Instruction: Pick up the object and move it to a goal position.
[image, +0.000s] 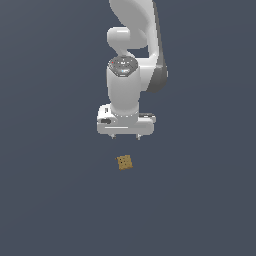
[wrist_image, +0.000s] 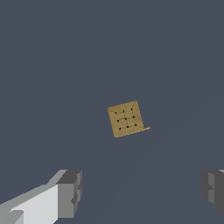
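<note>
The object is a tiny tan-brown cube (image: 124, 162) with dark dot marks on its top face. It lies on the flat dark grey floor, just below the arm in the exterior view. It also shows in the wrist view (wrist_image: 126, 119), a little rotated. My white gripper (image: 125, 136) hangs above the cube, apart from it. Its two short fingers point down and stand wide apart with nothing between them. In the wrist view one grey fingertip (wrist_image: 70, 193) shows on one side and the other at the opposite edge, with the cube beyond the gap.
The dark grey floor (image: 50, 200) stretches all around with no other objects in view. The white arm (image: 132, 60) rises from behind the gripper to the top of the exterior view.
</note>
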